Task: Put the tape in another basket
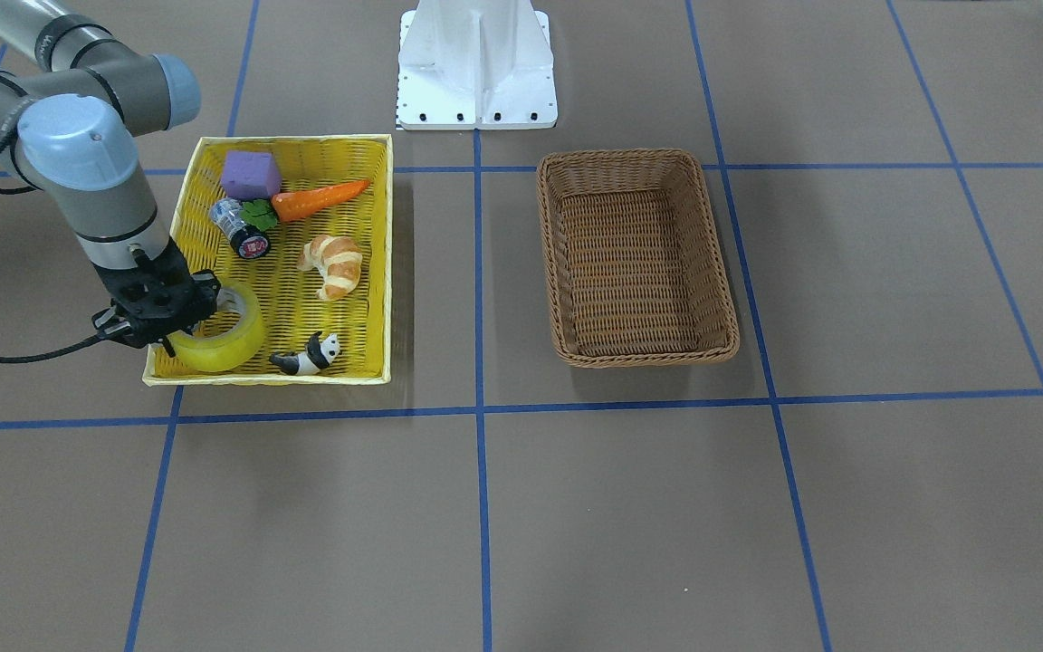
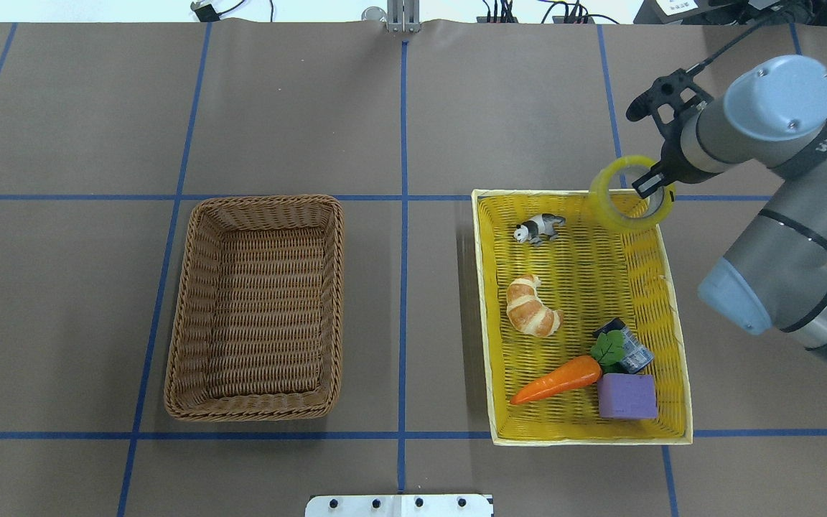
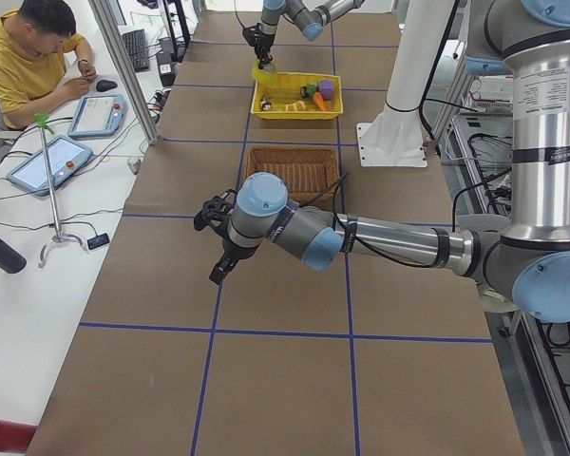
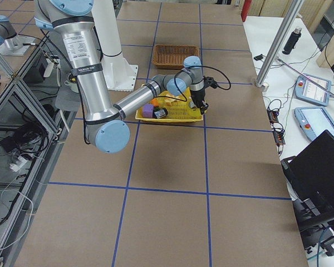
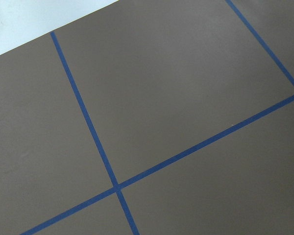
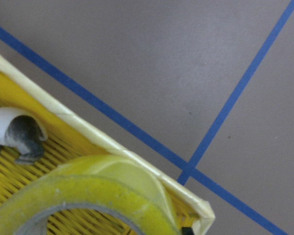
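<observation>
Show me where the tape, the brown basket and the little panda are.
tape (image 1: 227, 349): front-facing view, on its yellowish outer wall.
basket (image 2: 185, 323): overhead view, on its left woven wall.
panda (image 2: 541, 228): overhead view, on the middle of its body.

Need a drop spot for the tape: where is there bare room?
The basket is bare inside, as is the table between it and the yellow tray. The tray is crowded: carrot, purple block, capped cylinder, croissant, panda, and the tape in the right gripper at its far corner.
</observation>
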Action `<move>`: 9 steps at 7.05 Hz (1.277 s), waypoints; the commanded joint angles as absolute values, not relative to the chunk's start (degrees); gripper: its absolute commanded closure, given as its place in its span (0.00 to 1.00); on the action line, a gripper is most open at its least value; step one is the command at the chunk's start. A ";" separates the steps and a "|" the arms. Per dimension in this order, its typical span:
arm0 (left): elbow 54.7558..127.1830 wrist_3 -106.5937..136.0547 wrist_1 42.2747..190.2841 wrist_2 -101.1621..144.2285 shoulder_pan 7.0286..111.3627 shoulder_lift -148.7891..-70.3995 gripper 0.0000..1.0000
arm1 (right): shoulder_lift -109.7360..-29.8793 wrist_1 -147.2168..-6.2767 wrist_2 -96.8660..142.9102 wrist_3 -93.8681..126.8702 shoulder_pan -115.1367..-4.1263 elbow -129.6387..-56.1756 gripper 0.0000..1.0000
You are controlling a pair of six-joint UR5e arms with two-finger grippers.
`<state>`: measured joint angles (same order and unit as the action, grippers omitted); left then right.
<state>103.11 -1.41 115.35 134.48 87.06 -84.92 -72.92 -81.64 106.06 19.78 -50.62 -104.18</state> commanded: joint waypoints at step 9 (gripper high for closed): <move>102.48 63.89 148.27 122.74 53.58 -110.81 0.01 | -49.78 -67.85 104.25 46.75 -45.63 -93.27 1.00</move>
<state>102.52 61.64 147.85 127.89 59.63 -107.51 -53.92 -68.08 105.29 45.83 -47.19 -95.80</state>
